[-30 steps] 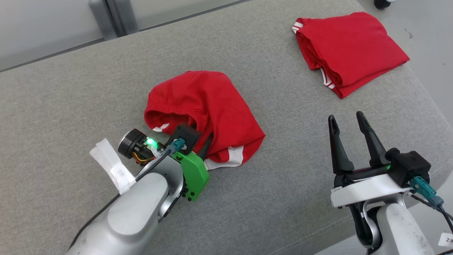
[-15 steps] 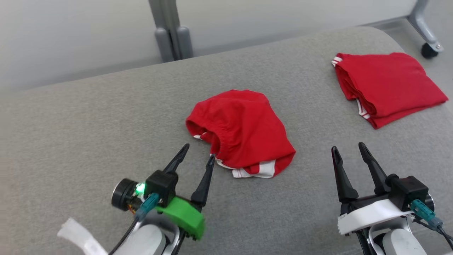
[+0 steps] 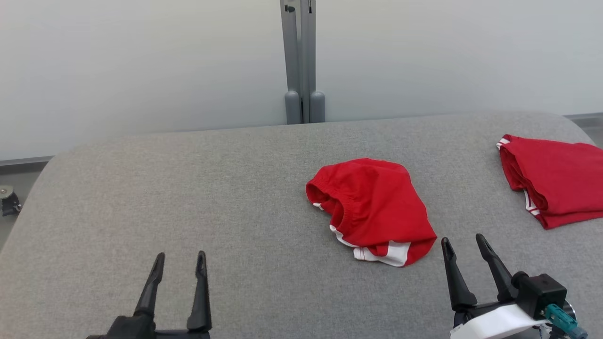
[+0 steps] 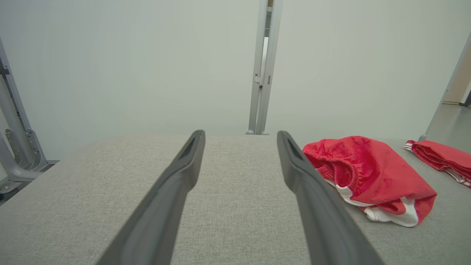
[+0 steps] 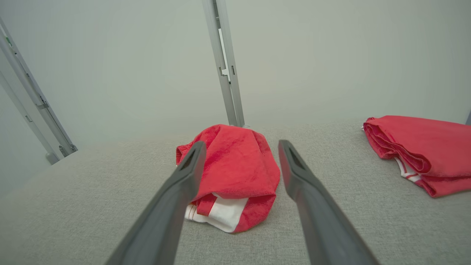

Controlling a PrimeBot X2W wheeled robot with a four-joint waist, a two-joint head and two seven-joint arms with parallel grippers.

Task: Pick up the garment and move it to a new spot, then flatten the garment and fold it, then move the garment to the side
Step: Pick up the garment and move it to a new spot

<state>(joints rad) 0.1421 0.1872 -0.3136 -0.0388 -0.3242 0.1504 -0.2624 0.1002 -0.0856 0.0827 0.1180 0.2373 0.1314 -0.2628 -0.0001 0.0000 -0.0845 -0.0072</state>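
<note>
Garment first: a crumpled pair of red fabric shorts with white trim (image 3: pixel 372 212), lying in a loose heap on the grey woven padded surface (image 3: pixel 188 188), right of centre in the head view, with nothing gripping it. Nearest the camera, the left gripper (image 3: pixel 181 254) hovers over bare surface with its two dark fingers spread apart and empty. The right gripper (image 3: pixel 461 238) is likewise spread wide and holds nothing. The garment lies just ahead of the right gripper and a little to its left, near but not touching. It is well apart from the left gripper, off to that gripper's right. In the right wrist view the heap sits straight down the line of the fingers, its white-banded hem nearest. Since the cloth is bunched with the elastic waistband gaping towards the left, the flattening step seems to be in hand. The next move probably calls for both grippers to close in, pinch opposite edges and draw them apart. Farther right lies a folded red cloth with white stripes (image 3: pixel 556 179), and beyond the surface stands a grey metal post (image 3: pixel 301 61).
</note>
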